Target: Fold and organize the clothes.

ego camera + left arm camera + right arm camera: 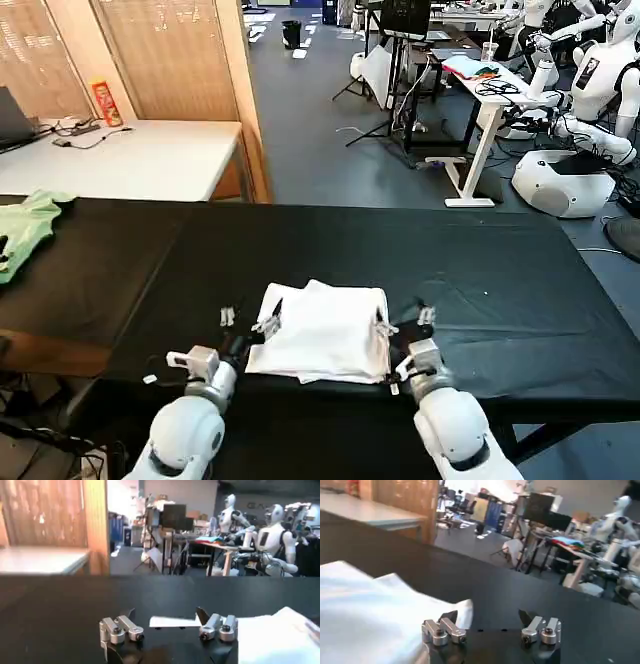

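Folded T-shirt [325,335] btwn both claws (spread wide).

Print side of folded T-shirt [322,333] not visible; plain white only. Lower layers hidden under top fold. In left wrist view, T-shirt [275,637] cut off at frame edge. In right wrist view, T-shirt [375,615] blurred and cut off at frame edge. Green garment [25,235] cut off at left edge of head view. Arms cut off at bottom edge of head view. Label on red can [104,103] too small to read.
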